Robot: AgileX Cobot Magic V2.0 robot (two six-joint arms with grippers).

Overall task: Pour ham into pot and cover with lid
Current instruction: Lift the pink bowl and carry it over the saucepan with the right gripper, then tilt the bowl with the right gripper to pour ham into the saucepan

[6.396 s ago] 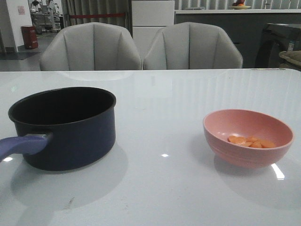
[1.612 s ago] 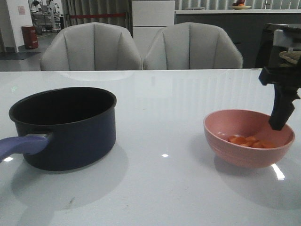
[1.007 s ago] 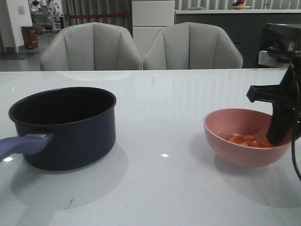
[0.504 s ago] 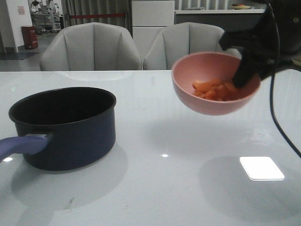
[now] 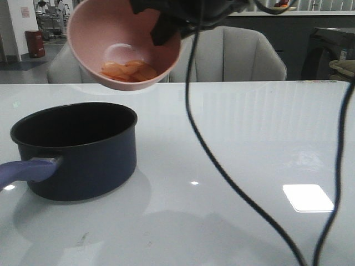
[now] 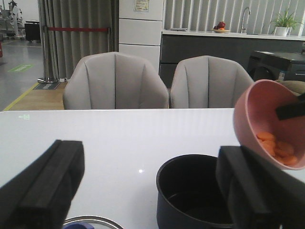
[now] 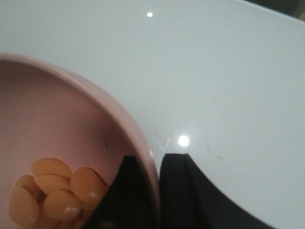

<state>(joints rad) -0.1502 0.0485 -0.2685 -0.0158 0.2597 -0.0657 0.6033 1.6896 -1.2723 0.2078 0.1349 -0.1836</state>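
My right gripper (image 5: 166,26) is shut on the rim of a pink bowl (image 5: 111,33), one finger inside and one outside. It holds the bowl tilted in the air above the far side of the pot (image 5: 77,149). The ham (image 5: 128,70), several orange slices, lies in the low side of the bowl. The pot is dark navy, black and empty inside, with a purple-blue handle (image 5: 25,169). In the right wrist view the fingers (image 7: 183,191) pinch the bowl rim (image 7: 145,162) beside the ham (image 7: 52,191). My left gripper (image 6: 150,149) is open, low in front of the pot (image 6: 188,188). The lid (image 6: 90,221) shows only as a steel rim edge and part of its blue knob.
Two grey chairs (image 5: 244,52) stand behind the glossy white table (image 5: 249,127). Black cables (image 5: 222,166) hang from the right arm across the front view. A dark appliance (image 5: 333,50) sits at the far right.
The right gripper has lifted the bowl off the table's right side and carried it up and left over the pot, tilting it. The pot has not moved.
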